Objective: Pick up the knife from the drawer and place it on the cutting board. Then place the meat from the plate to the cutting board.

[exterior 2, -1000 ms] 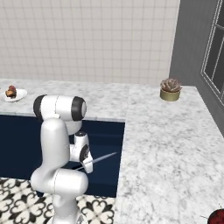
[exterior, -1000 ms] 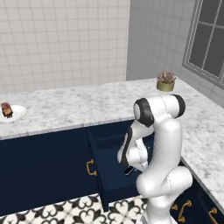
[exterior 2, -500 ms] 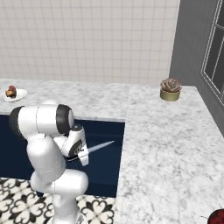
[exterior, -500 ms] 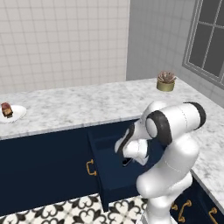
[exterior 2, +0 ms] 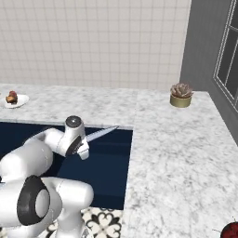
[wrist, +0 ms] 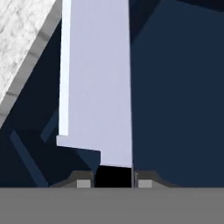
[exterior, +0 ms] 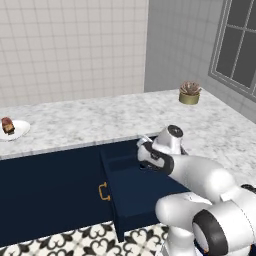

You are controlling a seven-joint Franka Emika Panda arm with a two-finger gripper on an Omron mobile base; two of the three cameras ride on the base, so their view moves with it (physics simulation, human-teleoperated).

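One marble counter [exterior: 90, 120], grey tiled wall [exterior: 70, 45]

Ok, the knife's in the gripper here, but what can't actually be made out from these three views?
- Knife handle: in the hand view, hidden between the fingertips.
- Gripper: left base view, fingers hidden behind the arm's wrist.
- Meat on plate: too small in the right base view for detail.
- Drawer floor: shadowed, partly covered by the arm.

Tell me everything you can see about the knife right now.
The knife has a broad, flat silver-grey blade that looks like metal and a black handle. The hand is shut on the handle, holding the knife lifted above the open drawer, its blade slanting up toward the counter. Nothing else touches it.
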